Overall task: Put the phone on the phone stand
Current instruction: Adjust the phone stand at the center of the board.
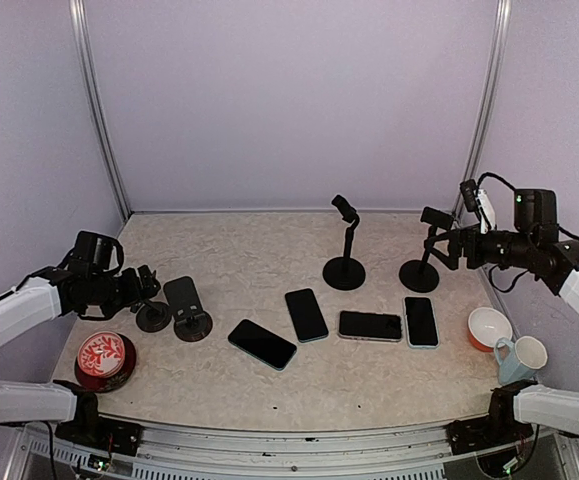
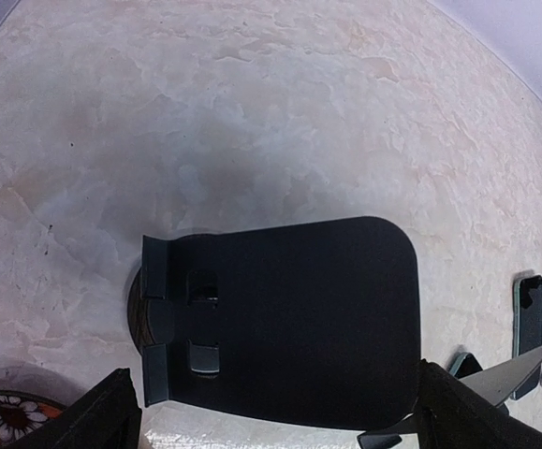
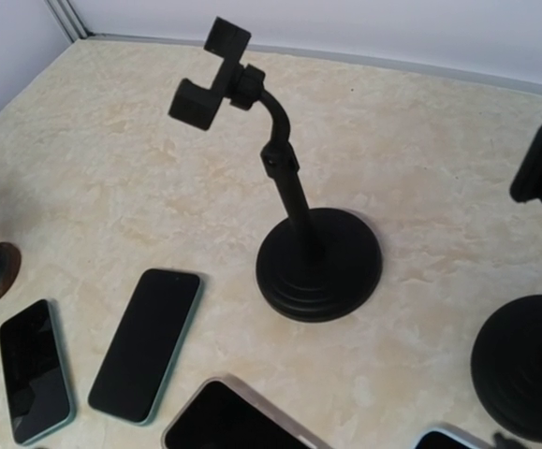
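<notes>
Several dark phones lie flat mid-table: one at the left [image 1: 262, 343], one with a green edge [image 1: 306, 314], one in a white case [image 1: 370, 325] and one at the right [image 1: 421, 321]. A black plate stand [image 1: 187, 305] stands at the left and fills the left wrist view [image 2: 289, 318]. My left gripper [image 1: 145, 284] hovers by it, open and empty, with its fingers [image 2: 97, 421] spread wide. Two tall clamp stands [image 1: 344, 268] [image 1: 419, 273] stand at the back. My right gripper [image 1: 451, 248] is beside the right stand's clamp; its fingers do not show in the right wrist view.
A small round stand [image 1: 153, 317] sits by the plate stand. A red flowered tin [image 1: 104, 358] is at the front left. An orange bowl [image 1: 489, 327] and a pale mug [image 1: 524, 355] are at the front right. Walls enclose three sides.
</notes>
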Motion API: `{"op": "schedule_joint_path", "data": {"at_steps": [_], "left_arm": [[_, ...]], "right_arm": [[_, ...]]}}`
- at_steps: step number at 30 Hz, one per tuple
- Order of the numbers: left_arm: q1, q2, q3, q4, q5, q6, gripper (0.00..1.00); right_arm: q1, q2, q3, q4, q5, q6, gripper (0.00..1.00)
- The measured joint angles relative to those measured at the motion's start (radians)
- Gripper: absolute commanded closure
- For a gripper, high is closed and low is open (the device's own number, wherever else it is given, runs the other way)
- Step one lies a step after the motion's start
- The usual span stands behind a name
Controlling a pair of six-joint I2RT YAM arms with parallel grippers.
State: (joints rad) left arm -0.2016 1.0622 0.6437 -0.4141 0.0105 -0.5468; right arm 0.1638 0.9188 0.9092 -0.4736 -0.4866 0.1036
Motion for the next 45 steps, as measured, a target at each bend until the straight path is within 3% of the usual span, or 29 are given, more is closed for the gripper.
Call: {"op": "schedule_joint_path", "data": {"at_steps": [27, 45], "left_arm": [[0.032, 0.037, -0.04, 0.12, 0.014, -0.174, 0.01], [-0.064, 0.05, -0.043, 0.154, -0.147, -0.393, 0.01]], "right_arm": [[0.0, 0.008, -0.026, 0.019, 0.0, 0.007, 0.0], [0.0, 0.006, -0.026, 0.022, -0.002, 0.011, 0.0]]}}
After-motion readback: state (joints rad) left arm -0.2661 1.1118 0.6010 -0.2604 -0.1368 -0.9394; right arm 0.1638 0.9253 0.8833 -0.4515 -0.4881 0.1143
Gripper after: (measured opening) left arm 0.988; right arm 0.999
